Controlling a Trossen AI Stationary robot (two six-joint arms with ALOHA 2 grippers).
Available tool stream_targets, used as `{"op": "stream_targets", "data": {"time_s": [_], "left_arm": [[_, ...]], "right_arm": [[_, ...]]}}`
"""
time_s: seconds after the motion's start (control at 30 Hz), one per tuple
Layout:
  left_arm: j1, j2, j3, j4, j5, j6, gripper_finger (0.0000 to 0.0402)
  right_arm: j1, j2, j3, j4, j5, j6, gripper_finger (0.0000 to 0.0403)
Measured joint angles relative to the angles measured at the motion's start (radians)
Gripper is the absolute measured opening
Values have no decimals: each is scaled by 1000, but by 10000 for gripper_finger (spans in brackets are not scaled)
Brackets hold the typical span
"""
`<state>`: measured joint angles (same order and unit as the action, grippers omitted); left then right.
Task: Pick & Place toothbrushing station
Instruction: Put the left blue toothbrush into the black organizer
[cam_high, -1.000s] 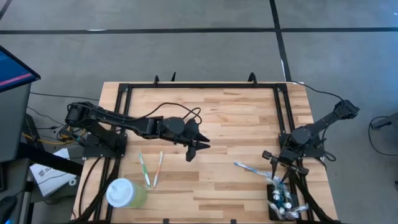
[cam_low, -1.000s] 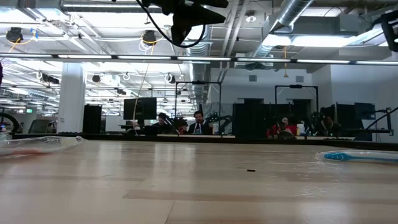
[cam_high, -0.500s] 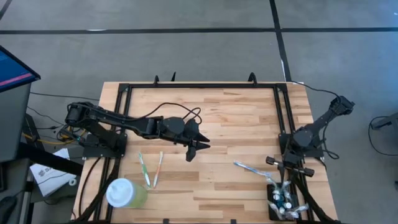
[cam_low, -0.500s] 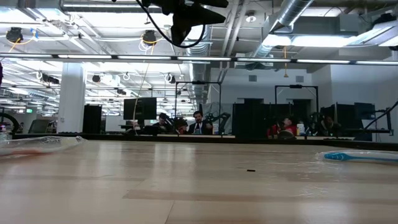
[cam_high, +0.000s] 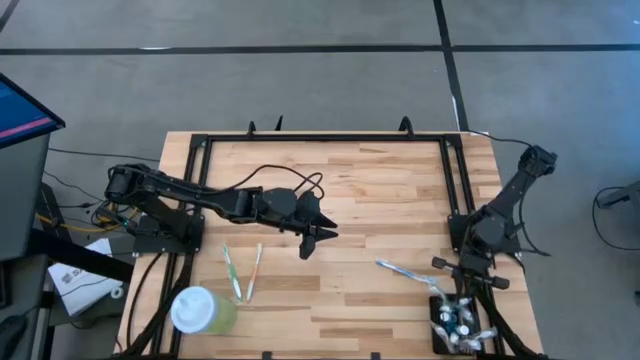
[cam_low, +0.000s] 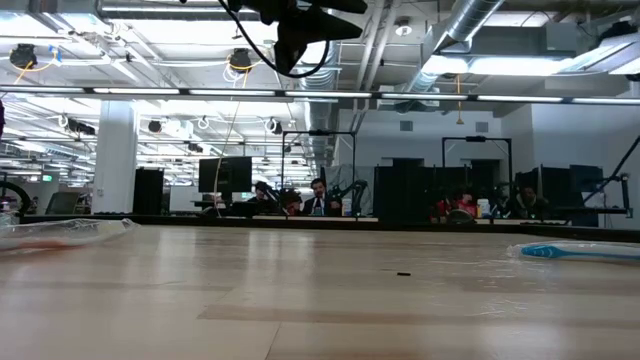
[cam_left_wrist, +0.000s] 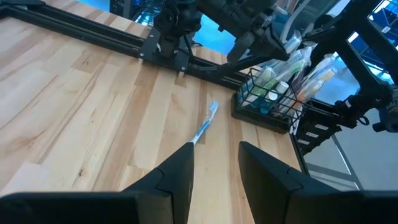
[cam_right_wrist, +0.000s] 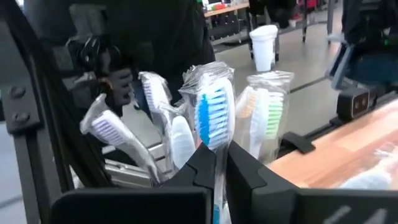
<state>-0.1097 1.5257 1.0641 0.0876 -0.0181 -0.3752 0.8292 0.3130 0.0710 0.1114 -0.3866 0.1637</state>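
Observation:
The toothbrushing station (cam_high: 455, 325), a small black wire holder full of wrapped toothbrushes, stands at the table's near right corner; it also shows in the left wrist view (cam_left_wrist: 267, 102). My right gripper (cam_high: 455, 295) is over its far side, shut on a wrapped blue-bristled toothbrush (cam_right_wrist: 214, 118) that stands in it. My left gripper (cam_high: 318, 238) hangs open above the table's middle, nothing between its fingers (cam_left_wrist: 214, 168). A wrapped blue toothbrush (cam_high: 405, 272) lies flat on the table just left of the station. My right gripper pinches the wrapped blue-bristled toothbrush just below its head (cam_right_wrist: 219, 149) between its two fingers. The fingers come nearly level from the table's far side and lie across the brush. The brush stands upright among the others; the gripper hides its lower end.
Two toothbrushes (cam_high: 243, 272) lie side by side at the near left, beside a pale green cup with a white lid (cam_high: 200, 310). A black frame (cam_high: 325, 140) runs around the tabletop. Bare wood lies between the arms.
My right arm has swung about its base, and its gripper has gone toward the table's near edge until it is over the toothbrushing station. The left arm has kept still, and nothing on the table has moved.

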Motion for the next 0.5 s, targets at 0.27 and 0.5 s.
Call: {"op": "stream_targets", "data": {"time_s": [0.27, 0.5], "left_arm": [[0, 0, 0, -3, 0, 0, 121], [0, 0, 0, -5, 0, 0, 121]], "right_arm": [[100, 1, -1, -7, 146, -126, 5], [137, 1, -1, -5, 226, -145, 5]]}}
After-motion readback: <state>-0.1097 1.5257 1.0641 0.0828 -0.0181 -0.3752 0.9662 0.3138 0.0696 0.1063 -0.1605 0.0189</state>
